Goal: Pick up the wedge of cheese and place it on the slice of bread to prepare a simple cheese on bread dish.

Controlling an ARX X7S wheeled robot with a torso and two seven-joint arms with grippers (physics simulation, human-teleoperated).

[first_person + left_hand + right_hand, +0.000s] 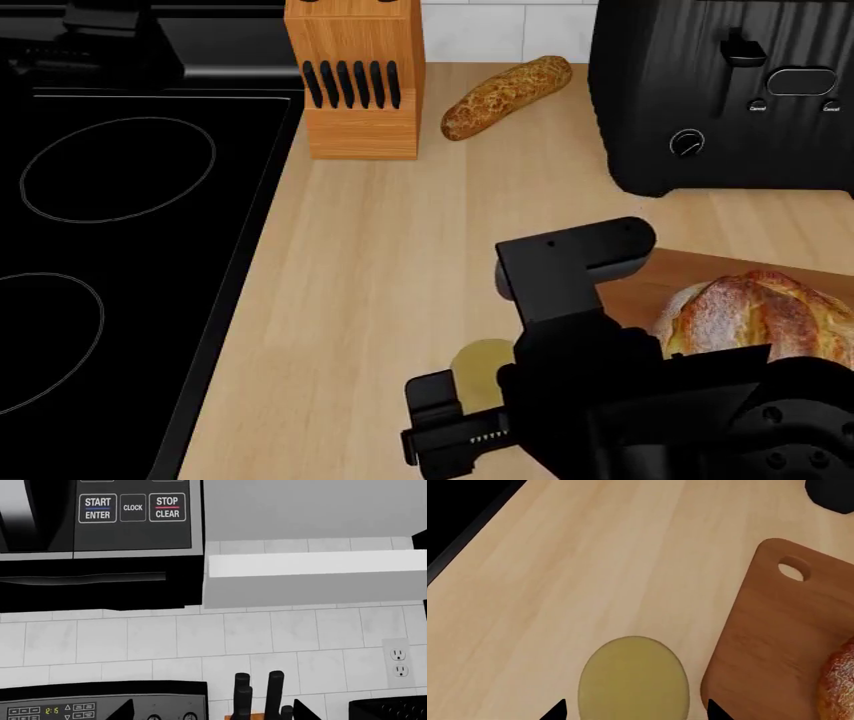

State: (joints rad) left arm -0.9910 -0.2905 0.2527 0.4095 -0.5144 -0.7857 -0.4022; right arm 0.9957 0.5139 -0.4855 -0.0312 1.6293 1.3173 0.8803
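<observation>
The wedge of cheese (634,680), pale yellow and rounded, lies on the wooden counter just left of the cutting board (780,645). My right gripper (634,712) is open right above it, its two dark fingertips (554,711) astride the cheese with a small gap on each side. In the head view my right arm covers most of the cheese (481,368). The slice of bread (761,315), a round floured loaf, rests on the board (667,275) to the right. My left gripper (213,714) is open and empty, held high and facing the backsplash.
A knife block (354,80) and a baguette (505,97) stand at the back of the counter. A black toaster (727,90) sits behind the board. The black stovetop (120,250) borders the counter on the left. A microwave (100,515) hangs above the stove.
</observation>
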